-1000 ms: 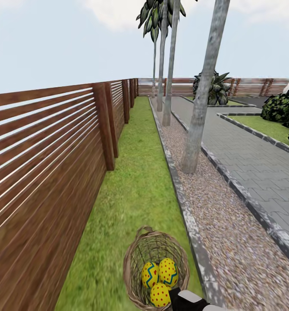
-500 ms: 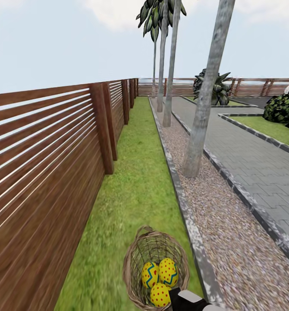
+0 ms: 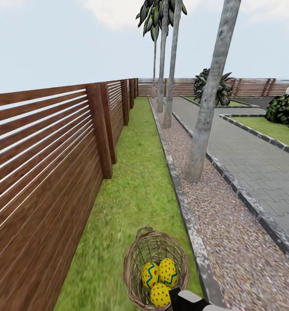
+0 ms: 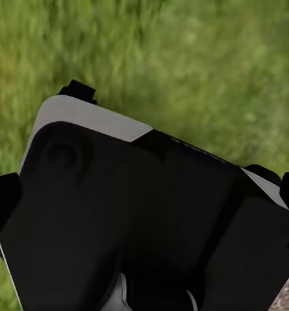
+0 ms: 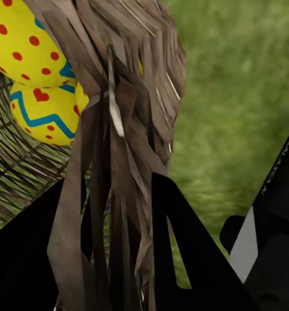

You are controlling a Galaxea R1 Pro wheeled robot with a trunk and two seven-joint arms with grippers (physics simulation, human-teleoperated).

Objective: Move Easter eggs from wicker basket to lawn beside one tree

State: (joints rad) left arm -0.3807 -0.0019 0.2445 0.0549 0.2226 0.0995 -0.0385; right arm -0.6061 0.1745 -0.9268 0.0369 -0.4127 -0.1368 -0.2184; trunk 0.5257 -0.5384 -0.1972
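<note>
1. Eggs: the three Easter eggs [image 3: 161, 277] lie together inside the wicker basket [image 3: 136, 276], yellow with red dots and blue-green zigzag bands, two side by side and one in front of them, all touching.
2. Basket position: it sits low in my head view over the lawn [image 3: 136, 190], near the grey stone kerb [image 3: 179, 194] that edges the grass.
3. My right gripper [image 5: 128, 259] has its dark jaws on either side of the basket's woven rim, wicker strands running between them; two of the eggs [image 5: 34, 71] show just behind that rim. The jaws look closed on the rim.
4. A piece of my right arm [image 3: 190, 300], black and white, shows beside the basket at the bottom edge of the head view.
5. My left wrist camera looks down on grass, with a black and pale grey body part [image 4: 151, 214] of mine in front of it; I cannot tell how the left jaws stand.
6. Surroundings: a brown slatted fence [image 3: 45, 164] runs along the left of the lawn; right of the kerb lies a pebble gravel strip [image 3: 222, 229], where the nearest tree [image 3: 207, 116] stands, grey and leaning, well ahead of the basket.
7. More trunks [image 3: 170, 69] stand farther along the strip, and grey paving [image 3: 256, 168] lies beyond it.
</note>
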